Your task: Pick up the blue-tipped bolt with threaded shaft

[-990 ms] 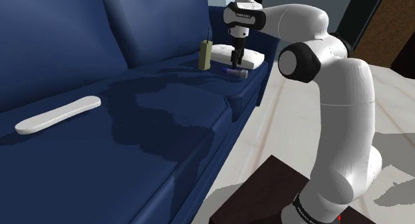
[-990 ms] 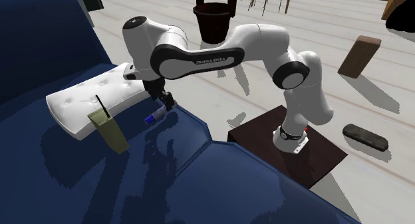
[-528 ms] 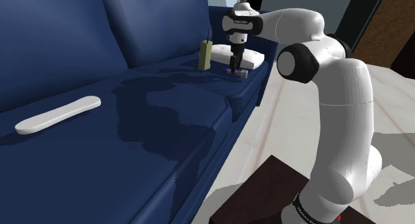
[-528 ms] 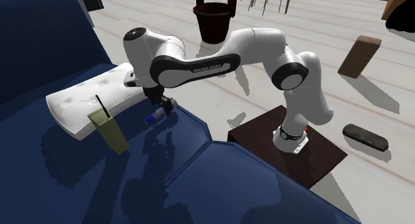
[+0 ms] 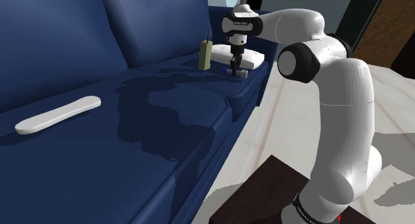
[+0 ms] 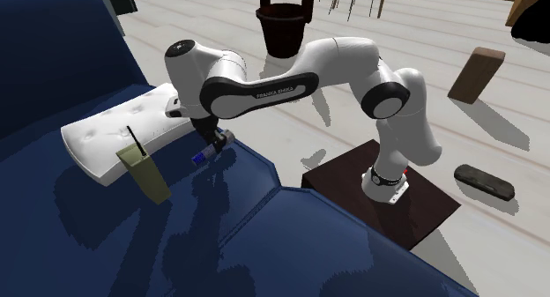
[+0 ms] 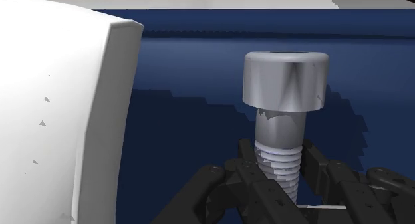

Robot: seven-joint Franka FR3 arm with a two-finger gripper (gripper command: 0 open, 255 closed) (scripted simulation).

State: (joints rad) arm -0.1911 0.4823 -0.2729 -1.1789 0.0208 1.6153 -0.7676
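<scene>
The bolt (image 7: 285, 80) has a grey round head and a threaded shaft, with a blue tip (image 6: 199, 158) at its other end. It lies on the dark blue sofa seat (image 5: 166, 116) near the seat's corner, just in front of a white cushion (image 5: 251, 56). My black gripper (image 7: 280, 171) points down at the bolt (image 5: 235, 72) and is shut on its threaded shaft, one finger (image 7: 243, 175) on each side. In the second exterior view the gripper (image 6: 215, 145) covers the middle of the bolt (image 6: 206, 153).
An olive box with a thin antenna (image 5: 205, 54) stands beside the cushion (image 6: 115, 132). A long flat white object (image 5: 58, 114) lies far along the seat. The sofa's edge drops to the pale floor by the dark stand (image 6: 379, 198). A brown block (image 6: 476, 72) and a dark pot (image 6: 284, 26) are on the floor.
The gripper has come down over the bolt, and its fingers, open before, have shut on the threaded shaft. The bolt lies where it was.
</scene>
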